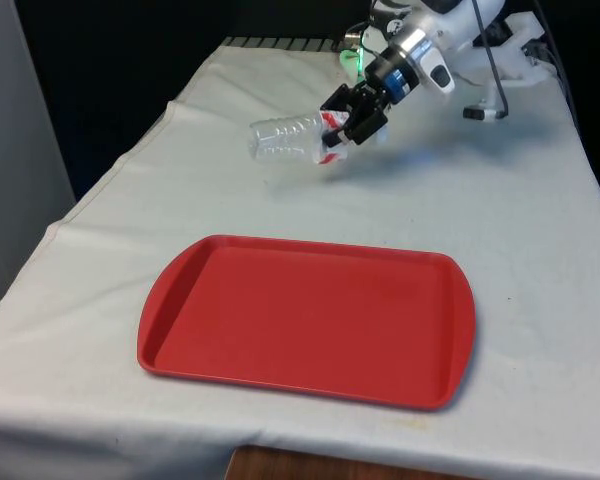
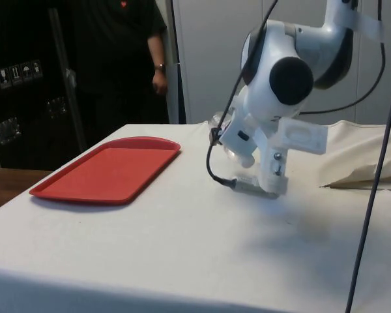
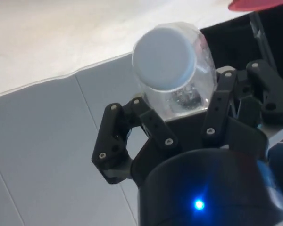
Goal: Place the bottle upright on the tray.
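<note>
A clear plastic bottle (image 1: 283,138) with a red label lies on its side in the air, just above the white cloth at the far end of the table. My black gripper (image 1: 348,115) is shut on its label end, and the bottle's body points to the front view's left. In the wrist view the bottle (image 3: 174,70) is seen end-on, pinched between the two fingers (image 3: 151,125). The red tray (image 1: 180,285) lies flat near the table's front edge with nothing in it, well apart from the bottle. In the side view the tray (image 2: 111,171) sits left of the arm.
A person in a dark shirt (image 2: 117,39) stands behind the table's far side in the side view, one hand (image 2: 159,81) hanging near the tray's corner. A black cable (image 2: 218,176) loops down to a device on the arm. The cloth is rumpled (image 2: 358,176) beside the robot.
</note>
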